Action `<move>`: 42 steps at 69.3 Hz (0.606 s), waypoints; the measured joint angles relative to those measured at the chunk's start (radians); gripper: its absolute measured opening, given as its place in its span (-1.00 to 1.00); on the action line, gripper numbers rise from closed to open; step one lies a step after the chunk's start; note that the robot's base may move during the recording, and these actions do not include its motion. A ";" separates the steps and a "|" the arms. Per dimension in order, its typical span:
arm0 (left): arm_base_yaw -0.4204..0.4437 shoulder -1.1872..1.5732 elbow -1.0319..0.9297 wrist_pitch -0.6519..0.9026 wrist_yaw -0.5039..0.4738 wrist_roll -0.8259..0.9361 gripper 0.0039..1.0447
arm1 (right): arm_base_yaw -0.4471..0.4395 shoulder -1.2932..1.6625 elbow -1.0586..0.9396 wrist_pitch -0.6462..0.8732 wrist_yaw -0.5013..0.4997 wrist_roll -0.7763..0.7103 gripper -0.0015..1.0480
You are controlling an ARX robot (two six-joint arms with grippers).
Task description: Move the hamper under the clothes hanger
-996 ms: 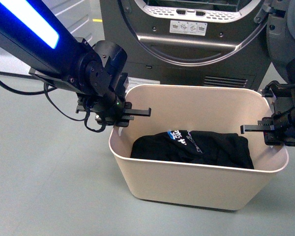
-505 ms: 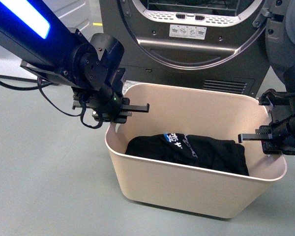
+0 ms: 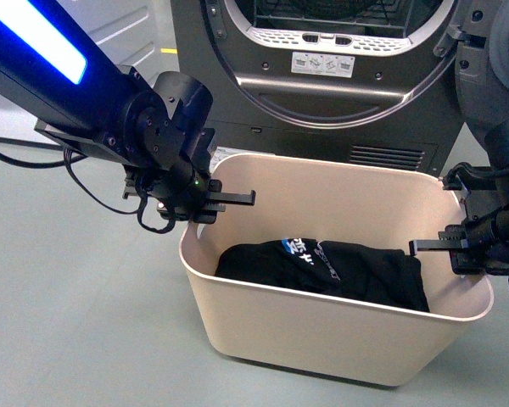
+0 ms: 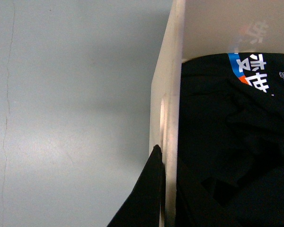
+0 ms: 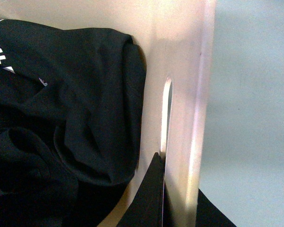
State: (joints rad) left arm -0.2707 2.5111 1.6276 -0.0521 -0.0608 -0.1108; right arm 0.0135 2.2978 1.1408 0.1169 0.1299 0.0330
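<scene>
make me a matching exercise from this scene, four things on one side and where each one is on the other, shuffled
1 hamper
2 black garment
3 left gripper
4 right gripper

A on the hamper's right end wall
B in front of the dark grey machine
C lying inside the hamper
D on the hamper's left end wall

Pairs: 1-B, 2-C, 3-D, 4-A

The place reads as a laundry room. A large dark grey front-loading machine (image 3: 229,110), with a round door opening, a perforated drum rim and a warning label (image 3: 324,64), is seen at the back. Directly in front of it, a beige hamper (image 3: 339,199) holding a black garment (image 3: 339,267) is set on a smooth grey-green floor (image 3: 59,322).
</scene>
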 joint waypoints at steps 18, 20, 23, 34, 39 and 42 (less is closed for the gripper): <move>0.004 0.000 -0.003 0.000 -0.003 0.000 -0.93 | 0.006 0.000 0.000 0.002 -0.001 -0.002 -0.95; 0.008 0.000 -0.003 0.000 -0.006 0.000 -0.93 | 0.010 0.000 0.001 0.002 -0.004 -0.002 -0.95; 0.020 0.000 -0.003 0.000 -0.012 0.000 -0.93 | 0.019 0.000 0.002 0.002 -0.016 -0.001 -0.95; 0.029 -0.005 -0.003 0.000 -0.011 0.000 -0.93 | 0.027 0.001 0.003 0.003 -0.021 0.001 -0.95; 0.015 -0.006 -0.003 0.002 -0.006 0.002 -0.93 | 0.015 0.002 0.003 0.003 -0.007 0.001 -0.95; 0.008 -0.006 -0.003 0.002 -0.002 0.003 -0.93 | 0.009 0.001 0.003 0.004 0.002 0.000 -0.95</move>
State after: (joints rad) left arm -0.2623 2.5053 1.6245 -0.0502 -0.0631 -0.1081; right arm 0.0227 2.2990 1.1439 0.1207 0.1318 0.0330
